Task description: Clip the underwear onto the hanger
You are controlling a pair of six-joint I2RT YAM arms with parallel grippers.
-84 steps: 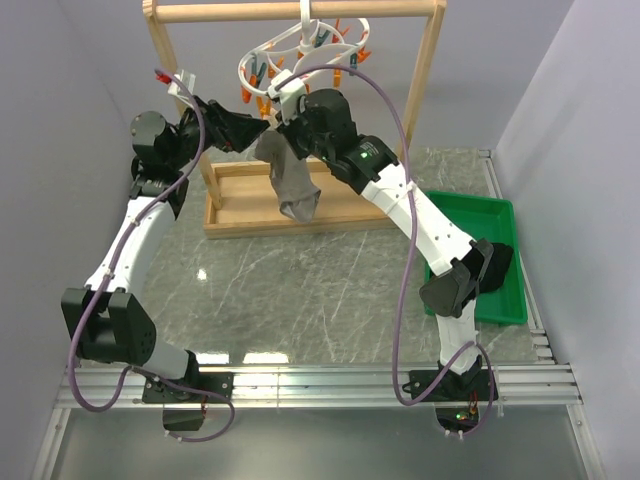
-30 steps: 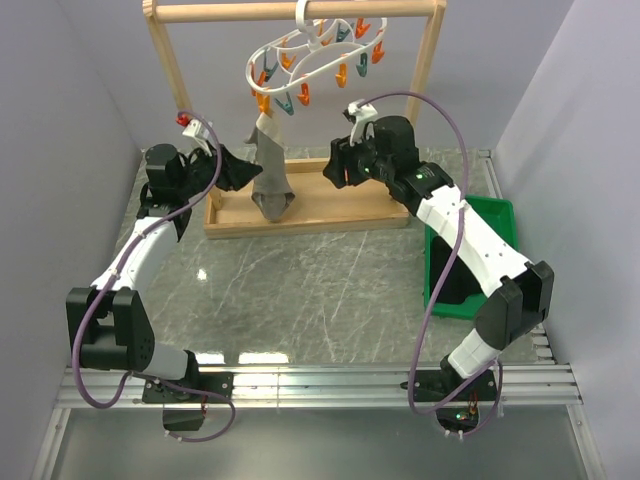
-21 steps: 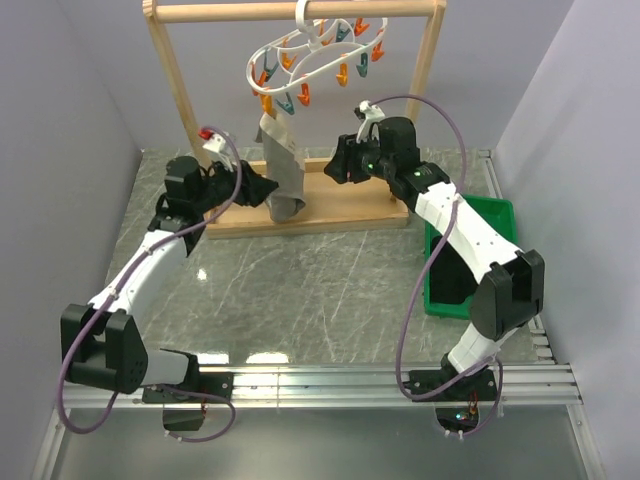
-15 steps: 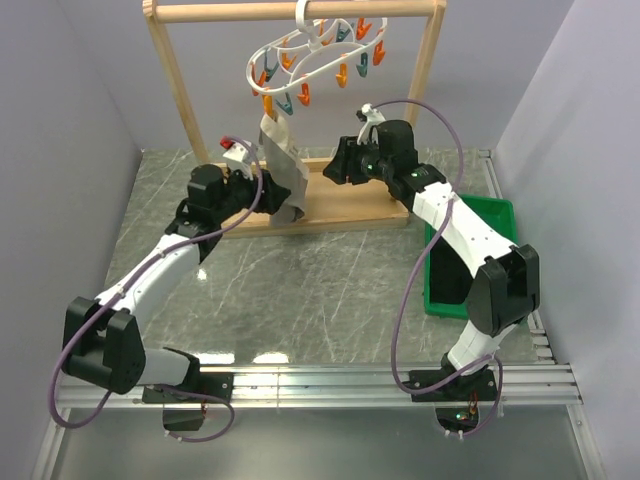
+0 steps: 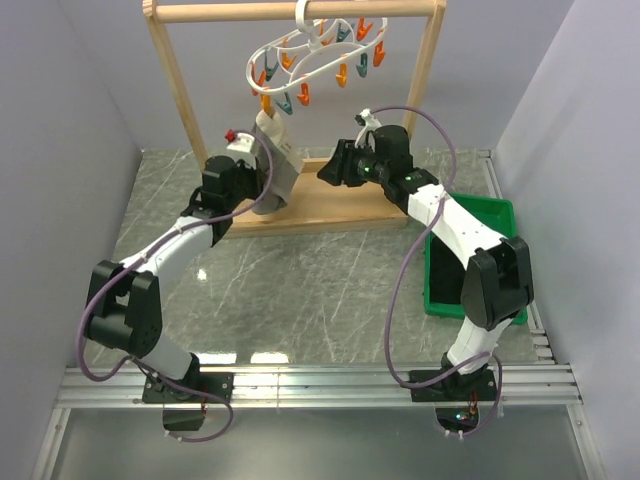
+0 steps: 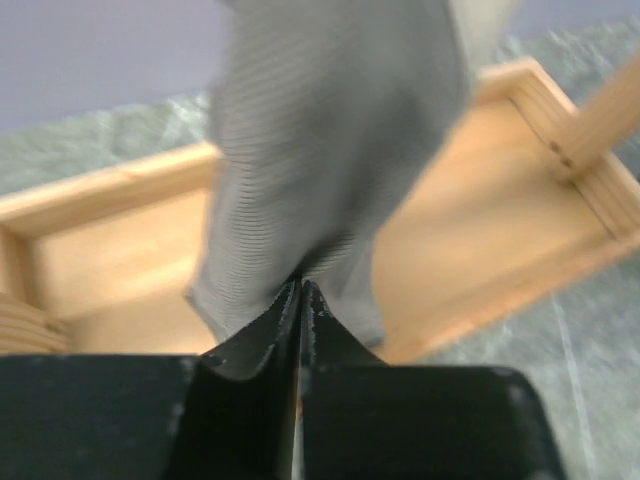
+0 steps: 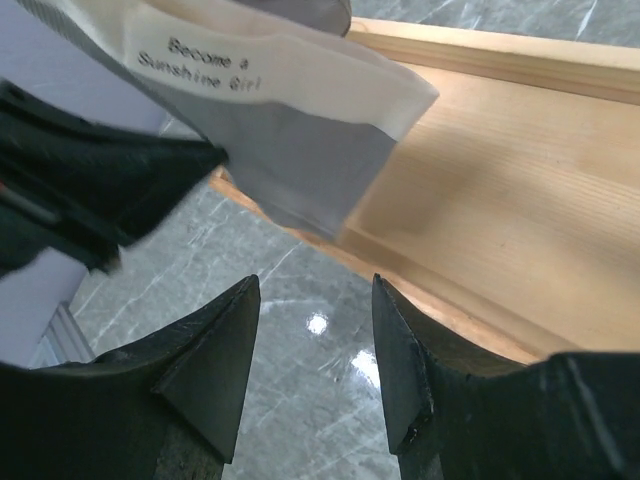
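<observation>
The grey-brown underwear (image 5: 280, 160) hangs by its beige waistband below an orange clip at the left end of the white hanger (image 5: 318, 52), which is hooked on the rack's top bar. My left gripper (image 5: 266, 196) is shut on the fabric's lower part. In the left wrist view the ribbed cloth (image 6: 320, 150) puckers into the closed tips of this gripper (image 6: 302, 285). My right gripper (image 5: 328, 170) stands open just right of the garment, holding nothing. In the right wrist view the printed waistband (image 7: 270, 80) hangs above and left of the right gripper (image 7: 315, 290).
The tall wooden rack (image 5: 432, 70) stands on a wooden tray base (image 5: 340, 205) at the back. A green bin (image 5: 500, 215) sits at the right with a dark cloth (image 5: 450, 285) in it. The left arm's black body (image 7: 90, 180) fills the left of the right wrist view.
My left gripper turned and came down beside the hanging underwear and closed on its lower part. The right gripper shifted slightly left and opened.
</observation>
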